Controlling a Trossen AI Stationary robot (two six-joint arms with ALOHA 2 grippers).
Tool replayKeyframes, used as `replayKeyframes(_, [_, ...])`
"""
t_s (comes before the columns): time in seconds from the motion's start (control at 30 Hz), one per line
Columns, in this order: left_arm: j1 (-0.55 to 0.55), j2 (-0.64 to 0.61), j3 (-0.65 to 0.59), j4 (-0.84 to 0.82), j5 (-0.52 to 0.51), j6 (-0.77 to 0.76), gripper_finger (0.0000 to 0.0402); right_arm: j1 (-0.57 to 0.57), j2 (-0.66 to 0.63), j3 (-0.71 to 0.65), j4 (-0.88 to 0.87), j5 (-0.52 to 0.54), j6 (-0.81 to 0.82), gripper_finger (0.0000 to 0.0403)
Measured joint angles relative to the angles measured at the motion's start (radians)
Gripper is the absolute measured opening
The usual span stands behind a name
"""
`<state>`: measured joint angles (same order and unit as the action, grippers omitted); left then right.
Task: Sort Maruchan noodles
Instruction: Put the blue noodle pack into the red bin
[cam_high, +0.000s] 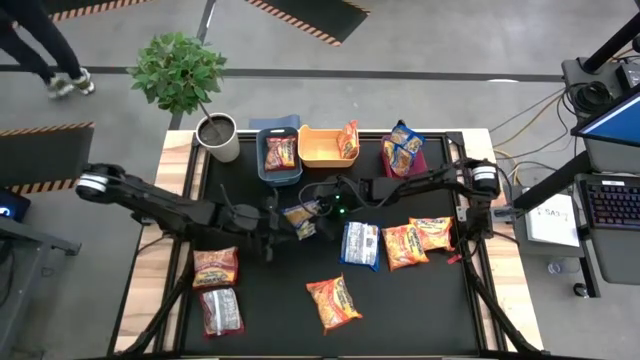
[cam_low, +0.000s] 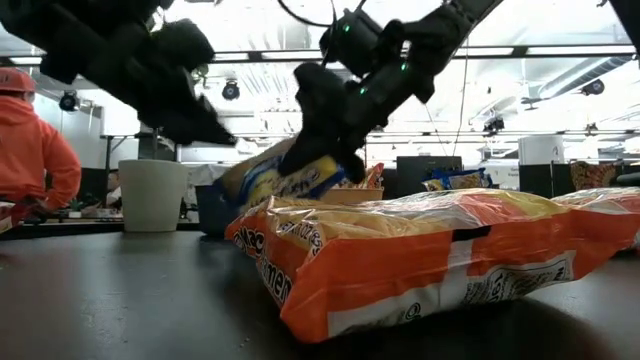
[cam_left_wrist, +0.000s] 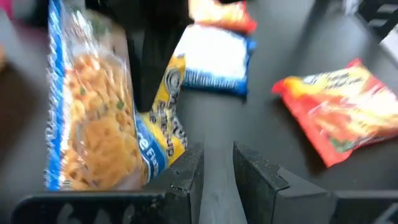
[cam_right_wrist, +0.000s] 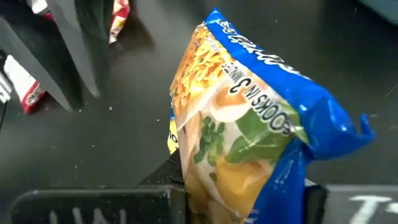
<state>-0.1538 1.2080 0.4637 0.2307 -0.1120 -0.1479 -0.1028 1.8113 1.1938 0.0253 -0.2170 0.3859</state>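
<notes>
A blue-and-yellow noodle packet (cam_high: 300, 217) hangs over the middle of the black table, with my right gripper (cam_high: 318, 218) shut on it. My left gripper (cam_left_wrist: 217, 168) stands just left of it (cam_high: 272, 228), its fingers a narrow gap apart with nothing between them. Other Maruchan noodles lie flat on the table: red ones (cam_high: 215, 267) (cam_high: 221, 311), orange ones (cam_high: 334, 302) (cam_high: 405, 245) (cam_high: 433, 233), and a blue-white one (cam_high: 361, 245). My right gripper pinches one end of the blue packet (cam_right_wrist: 205, 186) between its two fingers; the packet itself hides the pads. It comes slanting down from the table's right. The packet is lifted clear (cam_low: 285, 175), tilted, its free end toward the left arm. My left gripper: the packet's yellow end (cam_left_wrist: 171, 146) lies beside one finger; whether they touch I cannot tell.
At the far edge stand a blue bin (cam_high: 262, 158) with a red packet, a yellow bin (cam_high: 312, 150) with an orange packet, a red bin (cam_high: 425, 160) with blue packets, and a potted plant (cam_high: 217, 137). An orange packet (cam_low: 420, 250) fills the low view's foreground.
</notes>
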Motion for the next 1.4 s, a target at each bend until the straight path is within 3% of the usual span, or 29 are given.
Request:
replayKeyframes(0.23, [-0.001,-0.172,0.0,-0.016,-0.001,0.073,0.0068,0.0,-0.148,0.002,-0.157,0.007,-0.054,0.0059])
replayKeyframes(0.43, [-0.001,-0.226,0.0,-0.026,-0.004,0.088,0.0068,-0.014,-0.303,0.022,-0.332,0.025,-0.113,0.0059])
replayKeyframes(0.53, [-0.001,-0.226,0.0,-0.025,-0.007,0.092,0.0068,-0.024,-0.376,0.05,-0.481,0.134,-0.149,0.0059])
replayKeyframes(0.67, [-0.001,-0.215,0.0,-0.025,-0.009,0.092,0.0068,-0.04,-0.439,0.121,-0.739,0.357,-0.247,0.0059])
replayKeyframes(0.83, [0.0,-0.216,0.0,-0.018,-0.01,0.106,0.0068,-0.085,-0.457,0.205,-1.05,0.617,-0.427,0.0059])
replayKeyframes(0.93, [0.0,-0.218,0.0,-0.009,-0.011,0.106,0.0068,-0.131,-0.45,0.213,-1.18,0.714,-0.514,0.0059])
replayKeyframes(1.23, [0.0,-0.219,0.0,-0.01,-0.011,0.105,0.0068,-0.286,-0.379,0.148,-1.268,0.697,-0.749,0.0059])
replayKeyframes(1.4, [0.0,-0.218,0.0,-0.012,-0.012,0.102,0.0068,-0.342,-0.314,0.135,-1.27,0.653,-0.786,0.0059])
